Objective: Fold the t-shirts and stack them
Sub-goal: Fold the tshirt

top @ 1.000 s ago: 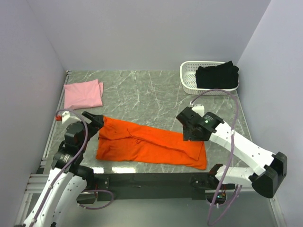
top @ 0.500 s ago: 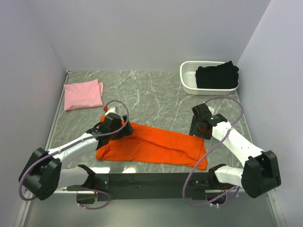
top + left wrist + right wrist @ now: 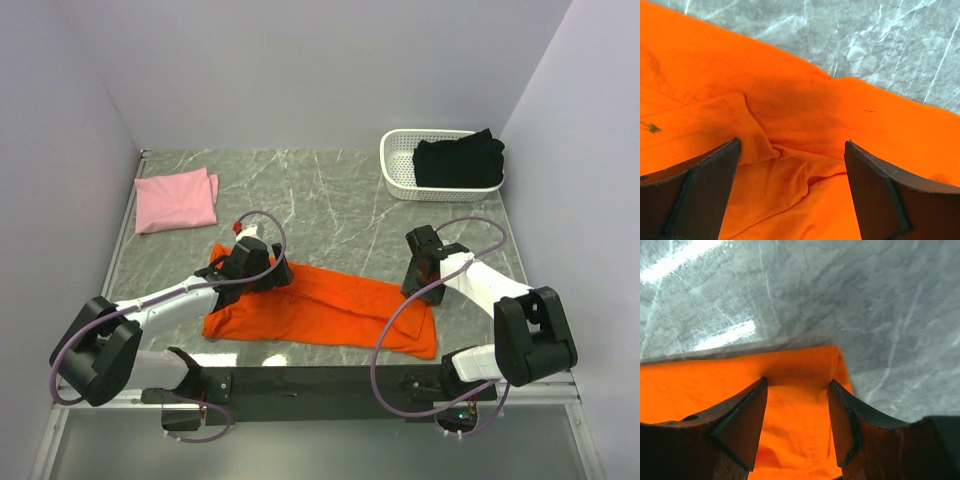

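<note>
Bright, even overhead light; glare streaks on marble table; soft shadow across orange t-shirt; focus sharp except in the blurred right wrist view.

You have a white slotted basket at the far right corner of the table, grey marble veined white, boxed in by pale lilac walls, a black bar along its near edge.

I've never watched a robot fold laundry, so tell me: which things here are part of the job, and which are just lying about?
Part of the job:
orange t-shirt, with the left gripper and right gripper open over it
pink t-shirt, folded, far left
black t-shirt, in the white basket

Just lying about:
white basket, far right
marble table
</note>
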`<state>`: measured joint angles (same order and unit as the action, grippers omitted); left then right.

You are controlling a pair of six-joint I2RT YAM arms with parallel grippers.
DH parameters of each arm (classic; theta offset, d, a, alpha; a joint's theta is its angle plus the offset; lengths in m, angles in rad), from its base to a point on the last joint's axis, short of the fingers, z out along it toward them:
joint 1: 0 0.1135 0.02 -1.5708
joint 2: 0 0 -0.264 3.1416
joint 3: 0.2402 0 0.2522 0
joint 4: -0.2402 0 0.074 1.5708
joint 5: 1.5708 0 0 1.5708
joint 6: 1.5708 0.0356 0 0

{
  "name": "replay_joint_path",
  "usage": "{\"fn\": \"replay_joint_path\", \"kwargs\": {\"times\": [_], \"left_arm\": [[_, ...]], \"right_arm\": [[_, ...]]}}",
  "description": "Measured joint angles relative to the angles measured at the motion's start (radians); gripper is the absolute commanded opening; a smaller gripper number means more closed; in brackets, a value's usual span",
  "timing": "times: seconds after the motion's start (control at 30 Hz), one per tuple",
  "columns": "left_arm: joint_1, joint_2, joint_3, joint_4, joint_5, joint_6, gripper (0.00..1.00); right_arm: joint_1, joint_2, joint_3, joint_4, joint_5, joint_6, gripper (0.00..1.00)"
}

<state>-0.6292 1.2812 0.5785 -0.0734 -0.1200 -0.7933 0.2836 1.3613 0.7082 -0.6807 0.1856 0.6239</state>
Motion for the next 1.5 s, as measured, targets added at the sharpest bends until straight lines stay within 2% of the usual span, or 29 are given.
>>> {"fn": "replay_joint_path", "kwargs": {"times": [0.23, 0.33, 0.8, 1.0, 1.13, 1.5], "left_arm": [[0.0, -0.003, 0.013, 0.001, 0.0, 0.026, 0.91], [0.0, -0.004, 0.015, 0.001, 0.0, 0.032, 0.92], [0.0, -0.021, 0.015, -0.003, -0.008, 0.041, 0.93], [0.0, -0.021, 0.015, -0.006, -0.01, 0.041, 0.93], [0.0, -0.022, 0.015, -0.018, -0.019, 0.041, 0.94], [0.0, -0.016, 0.015, -0.021, -0.035, 0.041, 0.94]], "right_arm": [[-0.002, -0.001, -0.034, 0.048, -0.026, 0.037, 0.5], [-0.002, -0.001, -0.034, 0.051, -0.026, 0.047, 0.4], [-0.065, 0.029, 0.025, 0.026, 0.016, 0.023, 0.37], [-0.075, 0.045, 0.032, 0.028, 0.012, -0.006, 0.18], [-0.08, 0.055, 0.032, 0.03, 0.006, -0.019, 0.0], [-0.101, 0.066, 0.102, -0.022, 0.067, -0.056, 0.0]]}}
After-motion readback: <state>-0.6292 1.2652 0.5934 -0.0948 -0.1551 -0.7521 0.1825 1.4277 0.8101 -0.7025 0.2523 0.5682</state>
